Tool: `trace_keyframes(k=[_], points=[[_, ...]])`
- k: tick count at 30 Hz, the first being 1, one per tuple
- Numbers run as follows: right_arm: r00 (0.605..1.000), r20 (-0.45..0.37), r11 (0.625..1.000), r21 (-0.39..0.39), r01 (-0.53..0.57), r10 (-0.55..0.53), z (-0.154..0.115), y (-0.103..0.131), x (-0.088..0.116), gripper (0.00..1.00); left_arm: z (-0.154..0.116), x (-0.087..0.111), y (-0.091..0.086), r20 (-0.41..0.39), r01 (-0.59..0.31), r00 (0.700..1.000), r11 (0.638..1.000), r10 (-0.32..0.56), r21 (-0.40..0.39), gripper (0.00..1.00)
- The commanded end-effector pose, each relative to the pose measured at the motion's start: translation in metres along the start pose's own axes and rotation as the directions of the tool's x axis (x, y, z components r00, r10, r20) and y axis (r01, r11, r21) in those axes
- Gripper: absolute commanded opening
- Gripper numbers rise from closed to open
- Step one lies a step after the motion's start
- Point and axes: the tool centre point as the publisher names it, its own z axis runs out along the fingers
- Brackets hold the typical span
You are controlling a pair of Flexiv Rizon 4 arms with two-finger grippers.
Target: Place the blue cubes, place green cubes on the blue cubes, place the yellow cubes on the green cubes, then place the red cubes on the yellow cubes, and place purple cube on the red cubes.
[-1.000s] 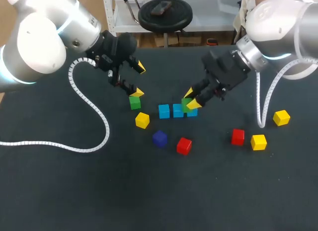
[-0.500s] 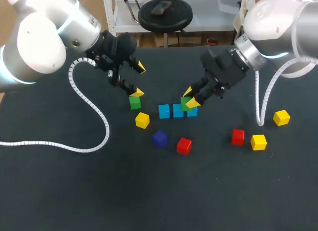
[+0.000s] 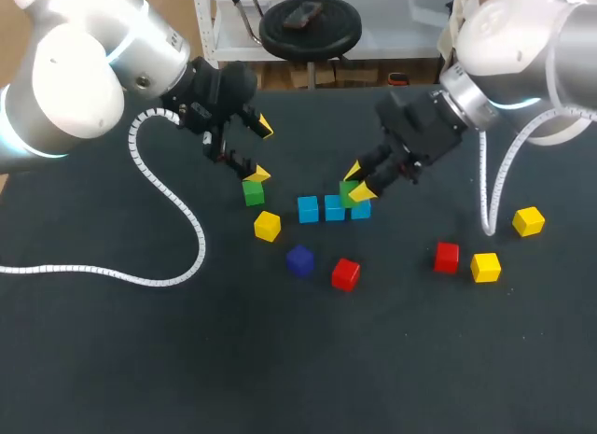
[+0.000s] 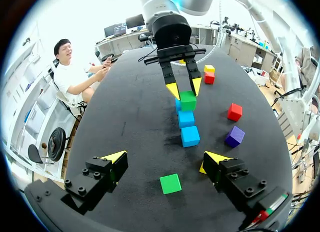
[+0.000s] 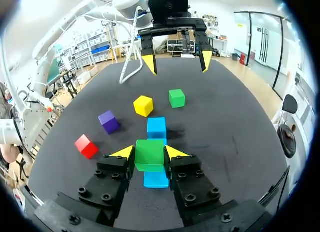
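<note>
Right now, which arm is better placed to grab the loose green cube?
Left: its open left gripper hangs just above the loose green cube, while the right gripper is shut on the other green cube.

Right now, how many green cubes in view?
2. One green cube is in the right tool above the end blue cube; the other green cube lies loose below the open left tool. None looks hidden.

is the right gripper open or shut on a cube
Shut on the green cube: both fingers press its two sides, over a blue cube.
</note>
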Motion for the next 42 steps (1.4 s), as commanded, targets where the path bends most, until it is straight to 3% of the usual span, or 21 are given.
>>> trace_keyframes(k=[1,29,33,42], points=[[1.0,-0.002,1.0,-0.003,0.002,-0.002,0.0012,-0.0026,-0.0013,0.0,0.0003,0.0008,0.002,0.002,-0.003,1.0,1.0,0.003,0.004,1.0],[1.0,-0.01,1.0,0.003,-0.01,0.01,0.0004,-0.007,0.0023,0.0,0.0003,0.0008,0.002,0.002,-0.003,1.0,1.0,0.003,0.004,1.0],[1.0,-0.014,1.0,-0.002,-0.011,0.011,0.0023,-0.0053,0.0034,0.12,0.0003,0.0008,0.002,0.002,-0.003,1.0,1.0,0.003,0.004,1.0],[1.0,-0.02,1.0,0.001,-0.013,0.013,0.0011,-0.0086,0.0039,0.09,0.0003,0.0008,0.002,0.002,-0.003,1.0,1.0,0.003,0.004,1.0]])
